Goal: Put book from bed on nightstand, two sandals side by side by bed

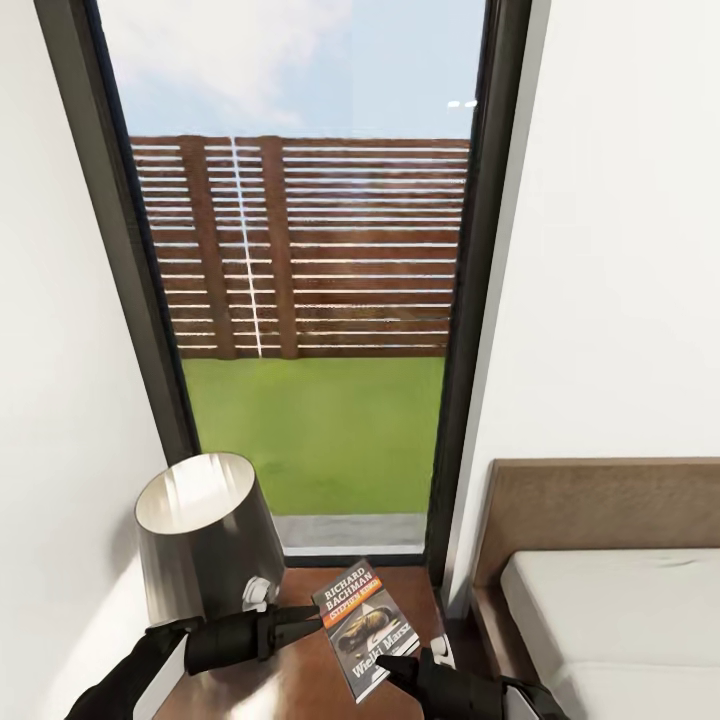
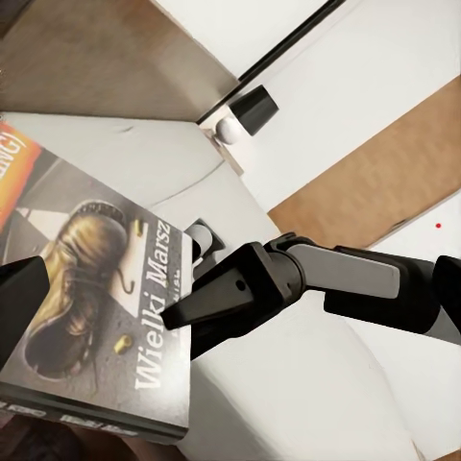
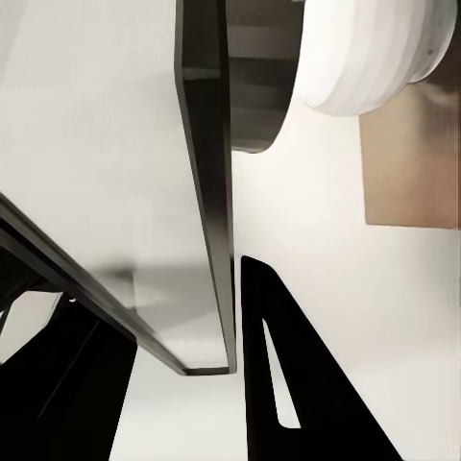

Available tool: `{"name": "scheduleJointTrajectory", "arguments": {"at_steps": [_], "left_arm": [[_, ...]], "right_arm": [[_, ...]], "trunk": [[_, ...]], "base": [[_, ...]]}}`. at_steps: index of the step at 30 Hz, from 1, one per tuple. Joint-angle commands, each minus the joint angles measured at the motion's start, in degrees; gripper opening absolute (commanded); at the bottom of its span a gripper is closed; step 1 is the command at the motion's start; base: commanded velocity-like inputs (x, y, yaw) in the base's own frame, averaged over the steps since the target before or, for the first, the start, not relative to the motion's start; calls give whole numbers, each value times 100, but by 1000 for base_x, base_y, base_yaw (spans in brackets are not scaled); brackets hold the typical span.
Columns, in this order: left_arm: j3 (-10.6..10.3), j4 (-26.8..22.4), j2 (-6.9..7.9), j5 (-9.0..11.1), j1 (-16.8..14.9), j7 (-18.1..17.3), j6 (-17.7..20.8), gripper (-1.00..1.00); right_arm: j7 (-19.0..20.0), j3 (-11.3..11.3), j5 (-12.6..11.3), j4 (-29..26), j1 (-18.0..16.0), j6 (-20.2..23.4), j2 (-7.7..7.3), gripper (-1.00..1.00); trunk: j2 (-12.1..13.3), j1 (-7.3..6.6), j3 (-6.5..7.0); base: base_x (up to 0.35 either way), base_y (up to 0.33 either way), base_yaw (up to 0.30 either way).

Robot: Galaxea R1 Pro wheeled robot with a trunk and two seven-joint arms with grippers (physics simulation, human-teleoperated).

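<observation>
Head view: right gripper (image 1: pixel 400 668) pinching book (image 1: pixel 362 622) above nightstand (image 1: pixel 310 670), left gripper (image 1: pixel 290 625) idle, aperture unclear; next, lower flat, release.

Glossy brown wood nightstand (image 1: pixel 300 680), glossy paper-covered book (image 1: pixel 360 625), shiny metallic lamp shade (image 1: pixel 205 535), matt pale mattress (image 1: pixel 620 620).

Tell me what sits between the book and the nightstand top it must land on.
Nothing visible. The book, tilted and pinched by the right gripper, hangs over bare nightstand top. The lamp stands off to the left.
</observation>
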Motion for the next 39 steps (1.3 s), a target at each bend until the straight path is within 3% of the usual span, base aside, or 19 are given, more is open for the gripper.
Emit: {"name": "scheduleJointTrajectory", "arguments": {"at_steps": [1,39], "left_arm": [[-29,0,8,54,-5,-1,60,100],[-29,0,-1,54,-5,16,60,100]], "right_arm": [[-5,25,-54,-1,-5,34,-6,-100],[-5,25,-56,-4,-5,29,-6,-100]], "trunk": [[-45,23,-25],[-1570,857,-707]], "base": [[0,0,0],[0,0,0]]}}
